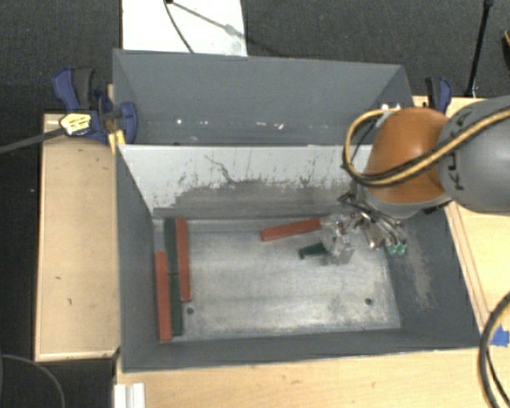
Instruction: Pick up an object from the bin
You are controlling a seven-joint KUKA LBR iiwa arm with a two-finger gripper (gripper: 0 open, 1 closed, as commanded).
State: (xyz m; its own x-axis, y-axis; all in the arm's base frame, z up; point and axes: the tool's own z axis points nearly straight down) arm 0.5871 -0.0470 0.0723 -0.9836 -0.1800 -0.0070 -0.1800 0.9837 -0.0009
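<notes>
My gripper (340,246) is low over the bin floor at the right of the middle, below the orange cover. A red flat stick (290,229) lies just left of it, tilted a little, its right end near the fingers. A small dark green piece (311,252) lies right beside the fingertips, touching or nearly touching them. I cannot see whether anything is between the fingers.
Along the bin's left wall lie two red sticks (163,296) (183,257) and a dark green stick (173,279), side by side. The arm enters from the right over the bin's right wall.
</notes>
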